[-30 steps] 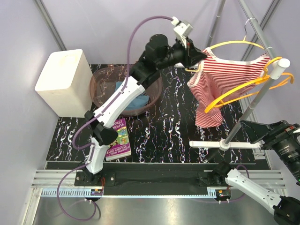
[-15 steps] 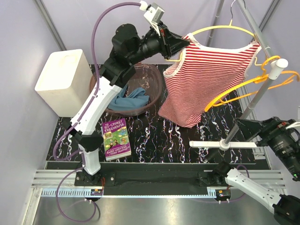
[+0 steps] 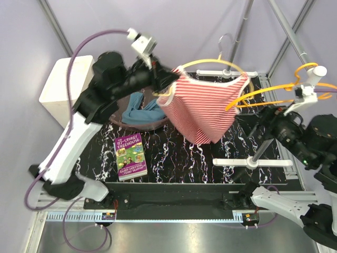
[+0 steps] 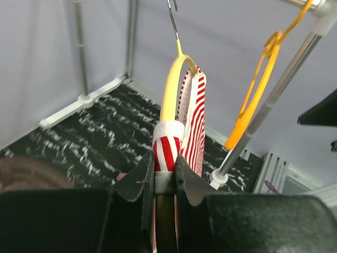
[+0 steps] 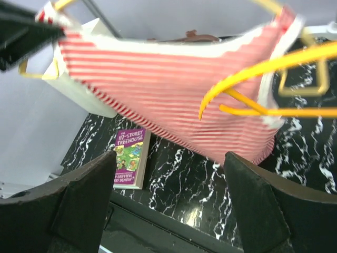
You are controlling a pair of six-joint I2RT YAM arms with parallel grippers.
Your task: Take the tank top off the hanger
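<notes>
Left gripper (image 4: pixel 166 169) clenched on the tank top (image 4: pixel 194 118). My fingers pinch its shoulder strap (image 4: pixel 167 150) right where it wraps the end of the yellow hanger (image 4: pixel 169 95), so the hanger arm is in the pinch too. Top view: the gripper is raised high over the table (image 3: pixel 174 158). The tank top spreads from it toward 3 o'clock and sags to 5 o'clock, on the hanger at both shoulders, nothing slipped off. Hanger hook points up to 12 o'clock. Cannot tell if the hook touches any rail.

Right gripper (image 5: pixel 168 158) released, jaws wide apart, nothing between them. In its wrist view the tank top fills the upper frame at 12 o'clock, clear of both fingers. Spare yellow hangers (image 3: pixel 268 94) cross in front at 2 o'clock.

In the top view the rack pole (image 3: pixel 259 153) sits at 4 o'clock of the tank top. Book (image 3: pixel 130 157) lies flat on the table at 7 o'clock of it. Bowl (image 3: pixel 118 117) with blue cloth (image 3: pixel 145 108) is at 9 o'clock, partly under my left arm. White container (image 3: pixel 58 92) stands farther out at 9 o'clock.
</notes>
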